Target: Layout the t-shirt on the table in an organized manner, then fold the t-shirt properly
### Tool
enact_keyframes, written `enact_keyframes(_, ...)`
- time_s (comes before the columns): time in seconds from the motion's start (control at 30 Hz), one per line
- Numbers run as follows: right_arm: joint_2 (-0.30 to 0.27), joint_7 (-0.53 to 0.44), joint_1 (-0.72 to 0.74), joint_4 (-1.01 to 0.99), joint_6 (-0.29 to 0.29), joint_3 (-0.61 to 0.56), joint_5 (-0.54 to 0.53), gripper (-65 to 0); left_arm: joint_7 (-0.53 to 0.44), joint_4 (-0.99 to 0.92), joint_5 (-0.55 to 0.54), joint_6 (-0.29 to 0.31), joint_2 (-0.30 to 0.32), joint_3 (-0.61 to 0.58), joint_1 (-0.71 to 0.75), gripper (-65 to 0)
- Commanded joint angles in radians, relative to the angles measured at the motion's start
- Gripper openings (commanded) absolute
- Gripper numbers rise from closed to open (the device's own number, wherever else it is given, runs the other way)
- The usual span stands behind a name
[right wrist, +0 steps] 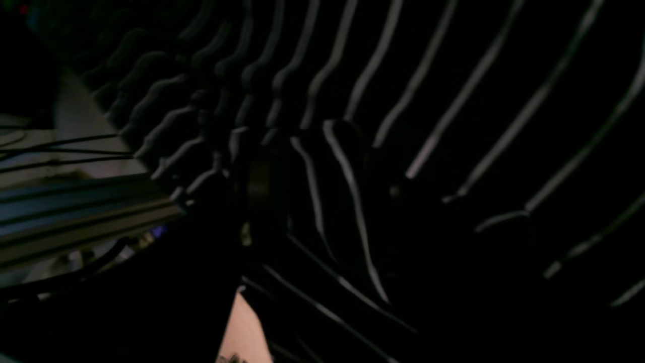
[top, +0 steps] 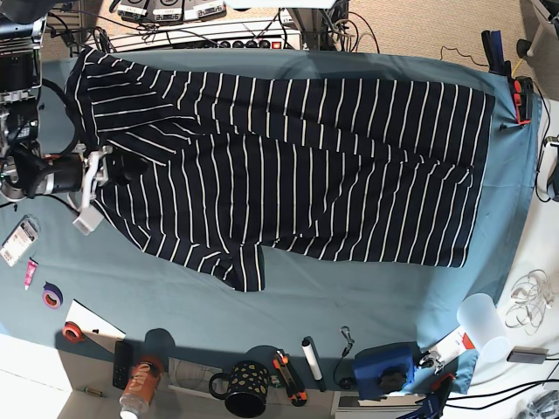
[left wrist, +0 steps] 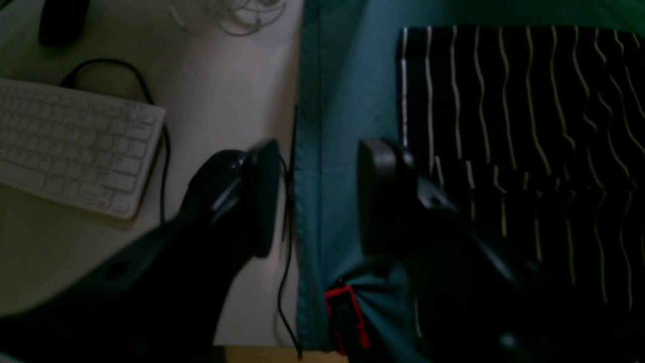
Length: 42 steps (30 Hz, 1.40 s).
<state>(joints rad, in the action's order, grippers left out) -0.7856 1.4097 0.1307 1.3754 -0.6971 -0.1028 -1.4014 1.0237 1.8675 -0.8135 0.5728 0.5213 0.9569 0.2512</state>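
**Striped T-Shirt Spread Across Teal Counter, One Arm at Its Collar End**

Along the near edge of the counter (top: 367,301), a spotted dark mug (top: 247,390), an orange-labelled bottle (top: 141,382), a white marker (top: 313,361) and a blue device (top: 384,367) sit in a row. Rolls of tape (top: 52,295) and a small tube lie at the near left, and a translucent cup (top: 483,319) stands at the near right.

The t-shirt (top: 297,166) lies opened out lengthwise across the middle of the teal cloth, its hem toward the right edge and its upper part bunched at the left. One short sleeve points toward the near side, just left of centre.

At the left, the right end effector (top: 118,170) reaches in over the shirt's bunched fabric. In the right wrist view, a ridge of striped cloth rises between its dark fingers (right wrist: 262,186); it is too dark there to tell whether they are pinching it.

The left end effector (left wrist: 317,196) hangs over the right border of the counter, its jaws standing apart with nothing between them, beside the shirt's straight hem. A red-and-black clamp (left wrist: 347,317) grips the cloth edge there. Beyond the cloth, a white keyboard (left wrist: 70,146) rests on a pale surface.

At the far edge, a power strip (top: 210,39) and cables run behind the counter.
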Motion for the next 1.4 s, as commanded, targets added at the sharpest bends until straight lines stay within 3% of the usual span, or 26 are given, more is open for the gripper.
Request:
enact_keyframes(0.0,-0.009,-0.013,0.019,0.012,-0.001,0.006,-0.004,-40.5,-0.031,0.015,-0.019,-0.004,0.024,0.008,-0.005,-39.2)
enact_keyframes(0.33,0.114,-0.013,0.019,0.012,-0.001,0.005,0.181,-41.7,-0.037,0.015,-0.062,-0.015,0.024,0.008,-0.004,-39.2)
enact_keyframes(0.5,0.127,-0.013,0.019,0.012,-0.001,0.005,0.226,-65.0,-0.037,0.015,-0.063,-0.015,0.024,0.008,-0.004,-39.2)
enact_keyframes(0.67,0.126,-0.013,0.019,0.012,-0.001,0.006,0.234,-65.0,-0.037,0.015,-0.063,-0.015,0.024,0.008,-0.004,-39.2)
enact_keyframes(0.87,0.126,-0.013,0.022,0.012,-0.001,0.006,0.336,-65.0,-0.037,0.015,-0.062,-0.015,0.024,0.008,-0.004,-39.2)
enact_keyframes(1.2,0.13,-0.157,0.089,0.013,-0.001,0.006,0.383,-65.0,-0.037,0.015,-0.063,-0.015,0.024,0.008,-0.004,-39.2)
enact_keyframes(1.37,0.169,-0.196,0.129,0.012,-0.001,0.006,0.447,-65.0,-0.037,0.015,-0.063,-0.015,0.024,0.008,-0.004,-39.2)
